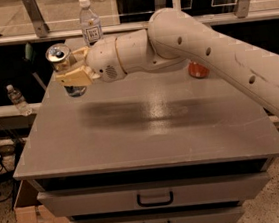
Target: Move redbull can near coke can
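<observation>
The redbull can (61,59) is a slim silver can with a shiny top and pull tab, held upright a little above the left part of the grey cabinet top (145,118). My gripper (72,70) is shut on it, its tan fingers (77,76) wrapped around the can's body. The coke can (198,70) is red and stands at the back right of the top, mostly hidden behind my arm (182,43); only its lower part shows.
A clear water bottle with a white cap (90,24) stands at the back of the top, behind my wrist. Drawers with black handles (155,199) lie below. A second small bottle (17,99) and a cardboard box (34,221) are off the left side.
</observation>
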Controlling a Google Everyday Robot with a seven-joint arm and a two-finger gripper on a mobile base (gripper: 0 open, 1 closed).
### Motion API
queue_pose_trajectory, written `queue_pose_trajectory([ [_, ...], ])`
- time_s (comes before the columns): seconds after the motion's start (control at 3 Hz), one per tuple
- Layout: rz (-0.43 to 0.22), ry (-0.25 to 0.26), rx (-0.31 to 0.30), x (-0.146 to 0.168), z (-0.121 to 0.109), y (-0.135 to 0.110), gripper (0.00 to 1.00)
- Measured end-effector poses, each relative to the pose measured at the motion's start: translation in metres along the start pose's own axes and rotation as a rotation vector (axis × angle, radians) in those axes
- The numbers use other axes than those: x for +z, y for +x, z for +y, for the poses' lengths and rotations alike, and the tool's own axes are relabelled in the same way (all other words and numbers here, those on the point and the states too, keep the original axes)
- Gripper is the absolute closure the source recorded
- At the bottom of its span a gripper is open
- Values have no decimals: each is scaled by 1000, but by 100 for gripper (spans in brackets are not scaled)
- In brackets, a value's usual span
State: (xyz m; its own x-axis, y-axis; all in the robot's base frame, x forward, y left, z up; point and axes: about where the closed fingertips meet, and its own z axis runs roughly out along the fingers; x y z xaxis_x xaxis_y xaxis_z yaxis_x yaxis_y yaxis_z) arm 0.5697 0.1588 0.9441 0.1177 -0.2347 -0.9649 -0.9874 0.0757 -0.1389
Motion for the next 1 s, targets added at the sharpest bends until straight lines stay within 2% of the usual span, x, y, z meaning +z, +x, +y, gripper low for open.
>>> queue_pose_trajectory([
  [0.33,0,0,0,0,0,0,100],
  [0.67,-8,62,4,-16,-6,8,100],
  [1.0,-41,190,3,-56,-14,17,100],
])
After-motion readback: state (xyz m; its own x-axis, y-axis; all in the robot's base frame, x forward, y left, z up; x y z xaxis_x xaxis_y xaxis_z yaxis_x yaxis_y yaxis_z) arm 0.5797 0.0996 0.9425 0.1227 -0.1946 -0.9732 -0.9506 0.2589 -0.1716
